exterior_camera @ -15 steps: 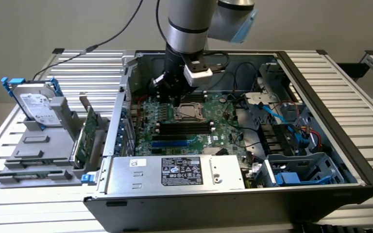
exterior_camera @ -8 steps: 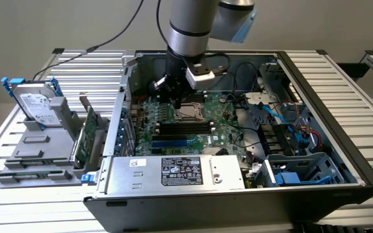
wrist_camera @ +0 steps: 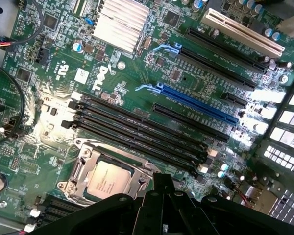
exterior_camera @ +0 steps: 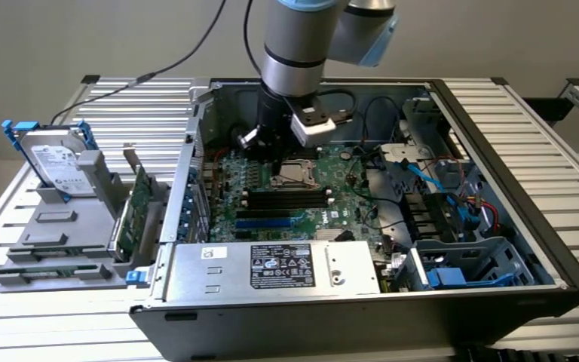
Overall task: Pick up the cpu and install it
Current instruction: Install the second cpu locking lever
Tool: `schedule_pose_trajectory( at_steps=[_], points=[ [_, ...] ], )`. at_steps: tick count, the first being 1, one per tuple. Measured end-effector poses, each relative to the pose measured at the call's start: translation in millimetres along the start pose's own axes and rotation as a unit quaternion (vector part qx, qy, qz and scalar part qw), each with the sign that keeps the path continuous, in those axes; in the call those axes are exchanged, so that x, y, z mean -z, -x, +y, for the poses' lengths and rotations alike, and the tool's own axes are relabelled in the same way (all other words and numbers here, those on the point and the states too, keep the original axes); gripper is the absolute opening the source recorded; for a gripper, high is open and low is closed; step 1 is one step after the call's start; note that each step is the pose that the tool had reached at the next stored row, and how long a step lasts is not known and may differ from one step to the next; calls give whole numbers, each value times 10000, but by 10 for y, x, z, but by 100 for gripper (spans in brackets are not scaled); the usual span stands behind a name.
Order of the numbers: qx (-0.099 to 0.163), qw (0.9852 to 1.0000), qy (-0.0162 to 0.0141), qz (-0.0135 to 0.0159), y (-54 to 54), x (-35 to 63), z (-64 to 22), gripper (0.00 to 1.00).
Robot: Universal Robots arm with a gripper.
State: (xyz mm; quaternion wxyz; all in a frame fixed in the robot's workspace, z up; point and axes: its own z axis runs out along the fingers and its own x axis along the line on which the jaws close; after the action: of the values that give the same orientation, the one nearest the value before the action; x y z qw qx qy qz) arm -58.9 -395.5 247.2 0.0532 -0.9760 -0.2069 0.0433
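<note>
Cpu (wrist_camera: 105, 180) seated in mobo (wrist_camera: 132, 93) socket; gripper (wrist_camera: 159, 193) just above it, fingers clenched, empty. Hard drive (exterior_camera: 56, 162) outside case, ext view's left.

Even soft light over my exterior view, wrist view harsher with white glare on the heatsink (wrist_camera: 118, 24) and motherboard (wrist_camera: 137, 98), my gripper (wrist_camera: 159, 208) dark, blurred.

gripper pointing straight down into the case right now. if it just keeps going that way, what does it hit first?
Most likely the cpu seated in its motherboard socket: the shut gripper hangs right by it in the wrist view, over the same spot in the exterior view. Depth is unclear, so it could land on the socket frame's edge instead.
</note>
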Motion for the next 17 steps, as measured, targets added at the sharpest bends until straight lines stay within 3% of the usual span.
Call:
schedule_pose_trajectory(
  at_steps=[4,11,17],
  points=[
    [113,9999,-4,-8,-1,-50,13,11],
    [179,9998,-94,28,5,-116,34,11],
    [187,9998,-114,36,19,-193,38,11]
  ],
)
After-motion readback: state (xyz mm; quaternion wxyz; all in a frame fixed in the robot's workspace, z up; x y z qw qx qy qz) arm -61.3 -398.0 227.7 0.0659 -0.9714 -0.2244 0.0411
